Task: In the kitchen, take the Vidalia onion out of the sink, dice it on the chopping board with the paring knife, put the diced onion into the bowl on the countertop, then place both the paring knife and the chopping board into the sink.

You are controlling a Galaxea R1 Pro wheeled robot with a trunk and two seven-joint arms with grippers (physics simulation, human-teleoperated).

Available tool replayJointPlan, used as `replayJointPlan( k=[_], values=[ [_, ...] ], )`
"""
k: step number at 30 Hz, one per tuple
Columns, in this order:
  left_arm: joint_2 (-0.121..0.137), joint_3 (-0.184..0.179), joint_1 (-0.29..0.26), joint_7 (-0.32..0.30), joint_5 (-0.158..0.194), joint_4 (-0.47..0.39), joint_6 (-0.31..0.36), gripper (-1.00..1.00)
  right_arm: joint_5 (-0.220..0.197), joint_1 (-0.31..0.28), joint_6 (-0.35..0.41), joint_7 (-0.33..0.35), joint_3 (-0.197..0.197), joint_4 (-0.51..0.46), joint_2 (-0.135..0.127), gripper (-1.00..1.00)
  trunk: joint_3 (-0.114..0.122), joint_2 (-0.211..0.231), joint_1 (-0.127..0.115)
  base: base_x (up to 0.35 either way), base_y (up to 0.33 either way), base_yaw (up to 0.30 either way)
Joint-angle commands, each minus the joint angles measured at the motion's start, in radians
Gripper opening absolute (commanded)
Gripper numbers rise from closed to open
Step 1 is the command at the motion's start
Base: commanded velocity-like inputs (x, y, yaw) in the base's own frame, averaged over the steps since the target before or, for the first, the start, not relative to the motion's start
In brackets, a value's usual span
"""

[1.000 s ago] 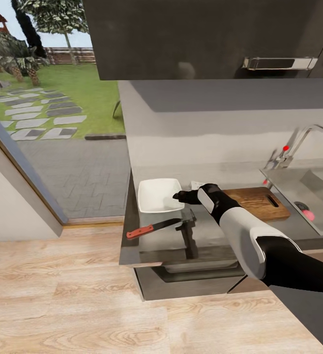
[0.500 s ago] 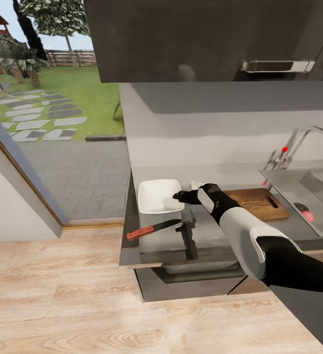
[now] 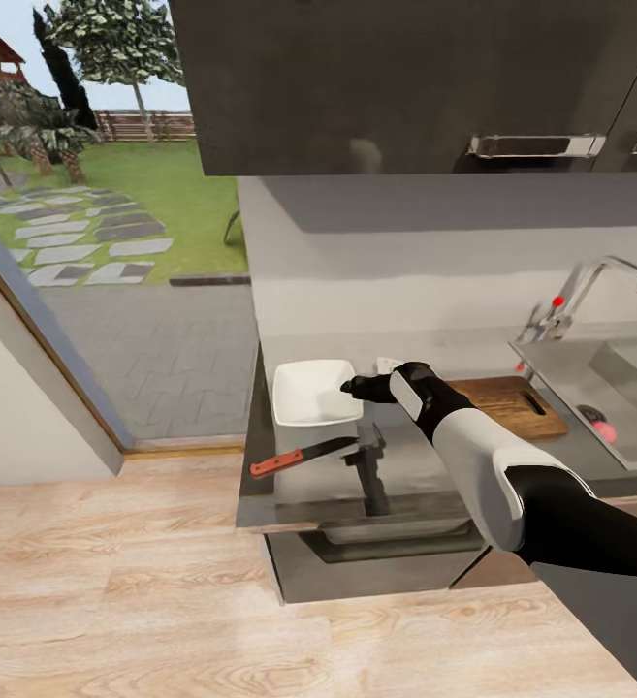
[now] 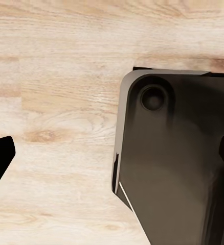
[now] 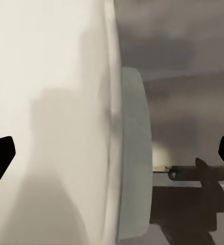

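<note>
On the countertop, a red-handled, dark-bladed paring knife lies flat.

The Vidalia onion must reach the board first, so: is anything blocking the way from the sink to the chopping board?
Nothing visible does. The Vidalia onion lies in the sink, with only the basin's rim and bare countertop before the chopping board.

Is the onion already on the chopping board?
No, the Vidalia onion lies in the sink, and the chopping board on the countertop carries nothing.

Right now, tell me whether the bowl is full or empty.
Empty: the bowl shows only its bare white inside, and the Vidalia onion lies whole in the sink.
</note>
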Motion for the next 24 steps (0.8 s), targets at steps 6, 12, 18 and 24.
replayJointPlan(
  k=[6,12,18,24],
  values=[
    [0.000,0.001,0.000,0.000,0.001,0.000,-0.003,1.00,-0.002,-0.001,0.005,0.000,-0.007,-0.001,0.000,1.00,0.008,-0.002,0.001,-0.188,0.000,0.000],
    [0.000,0.002,0.000,0.000,0.001,0.000,-0.003,1.00,-0.002,-0.001,0.005,0.000,-0.007,-0.001,0.000,1.00,0.017,-0.002,0.001,-0.316,0.000,0.000],
    [0.000,0.002,0.000,0.000,0.001,0.000,-0.003,1.00,-0.002,-0.001,0.005,0.000,-0.007,-0.001,0.000,1.00,0.027,-0.002,0.001,-0.334,0.000,0.000],
    [0.000,0.002,0.000,0.000,0.001,0.000,-0.003,1.00,-0.002,-0.001,0.005,0.000,-0.007,-0.001,0.000,1.00,0.036,-0.002,0.001,-0.336,0.000,0.000]
  ],
)
